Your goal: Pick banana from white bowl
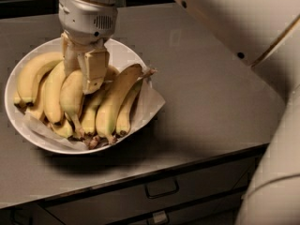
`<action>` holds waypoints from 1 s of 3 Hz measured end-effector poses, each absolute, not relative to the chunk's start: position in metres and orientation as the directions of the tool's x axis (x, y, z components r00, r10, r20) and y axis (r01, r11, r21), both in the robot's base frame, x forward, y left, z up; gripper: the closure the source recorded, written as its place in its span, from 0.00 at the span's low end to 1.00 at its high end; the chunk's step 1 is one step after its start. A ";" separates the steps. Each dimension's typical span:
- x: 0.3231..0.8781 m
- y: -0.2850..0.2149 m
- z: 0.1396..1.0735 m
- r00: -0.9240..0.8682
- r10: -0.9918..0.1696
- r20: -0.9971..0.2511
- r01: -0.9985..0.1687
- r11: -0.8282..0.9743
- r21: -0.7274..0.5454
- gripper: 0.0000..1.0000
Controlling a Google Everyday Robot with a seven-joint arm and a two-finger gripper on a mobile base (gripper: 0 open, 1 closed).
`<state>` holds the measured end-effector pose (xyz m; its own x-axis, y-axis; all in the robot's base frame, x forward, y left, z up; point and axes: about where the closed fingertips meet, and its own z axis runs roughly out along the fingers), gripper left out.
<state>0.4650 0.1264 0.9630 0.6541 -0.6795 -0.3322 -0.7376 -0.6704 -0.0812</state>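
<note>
Gripper (82,81) sits over the white bowl (126,55) centre, on the middle banana (71,98); can't tell if it's clamped. Confirm your grip, then lift straight up, slowly.

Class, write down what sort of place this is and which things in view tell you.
Probably a kitchen: a grey countertop, drawers with handles beneath it, and a white bowl of bananas standing on it. The robot's claw reaches down among the bananas.

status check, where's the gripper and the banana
Gripper down in white bowl, among the bananas. No banana lifted yet. Paper liner under the fruit, nothing else close by.
</note>
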 end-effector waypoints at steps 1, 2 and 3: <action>0.464 0.125 0.962 0.656 -0.679 -0.330 -0.736 -0.673 -0.078 0.70; 0.464 0.125 0.962 0.656 -0.679 -0.330 -0.736 -0.673 -0.078 0.93; 0.464 0.125 0.962 0.656 -0.679 -0.330 -0.736 -0.673 -0.078 1.00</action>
